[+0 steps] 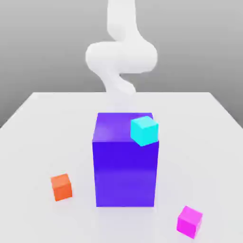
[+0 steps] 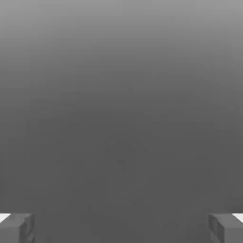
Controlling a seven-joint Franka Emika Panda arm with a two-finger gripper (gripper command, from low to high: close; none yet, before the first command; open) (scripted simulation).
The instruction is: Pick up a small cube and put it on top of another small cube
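1. Claw (image 2: pixel 121 228) stance, as the hand view has it: both fingertips (image 2: pixel 16 228) sit at opposite edges of the picture, spread wide, with nothing between them but flat grey background.
2. The arm (image 1: pixel 121 54) rises behind the tall purple block (image 1: pixel 125 161) in the exterior view, and where its end sits behind that block I cannot tell.
3. The cyan cube (image 1: pixel 144 130) appears at the purple block's upper corner, toward the exterior view's right; whether it rests on the top face or is off it I cannot tell.
4. The orange cube (image 1: pixel 61 186) lies on the white counter (image 1: pixel 38 118) at the exterior view's left of the block; the magenta cube (image 1: pixel 190 221) lies at the right, nearer the camera. The two are well apart.
5. Judgement: every cube lies on the camera's side of the arm and lower, so the claw must come forward past or over the purple block, then down.
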